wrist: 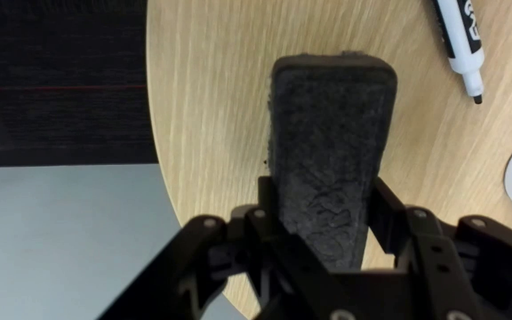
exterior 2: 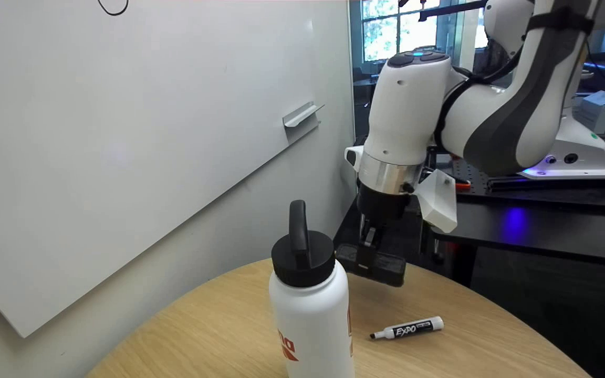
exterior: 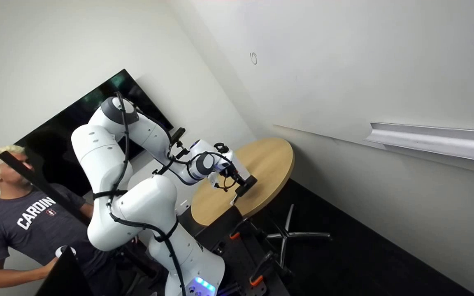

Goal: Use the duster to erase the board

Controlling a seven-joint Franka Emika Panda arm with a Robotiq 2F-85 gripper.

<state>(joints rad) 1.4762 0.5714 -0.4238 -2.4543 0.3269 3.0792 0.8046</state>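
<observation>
Black and oblong, the duster point(wrist: 331, 133) was pinched by the black gripper point(wrist: 322, 198) near the round wooden table's point(exterior 2: 218, 325) edge; the white board point(exterior 2: 150, 131) was nearly blank.

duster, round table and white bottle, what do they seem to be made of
Duster: probably foam or felt, dark and matte; its face looks rough and partly creased.
Round table: wood or wood-look laminate, smooth, with fine pale grain.
White bottle: coated metal or hard plastic; the even, opaque finish leaves it open.

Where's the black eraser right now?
In the wrist view, the eraser is near the middle, held in the claw, left of the marker on the table.
</observation>
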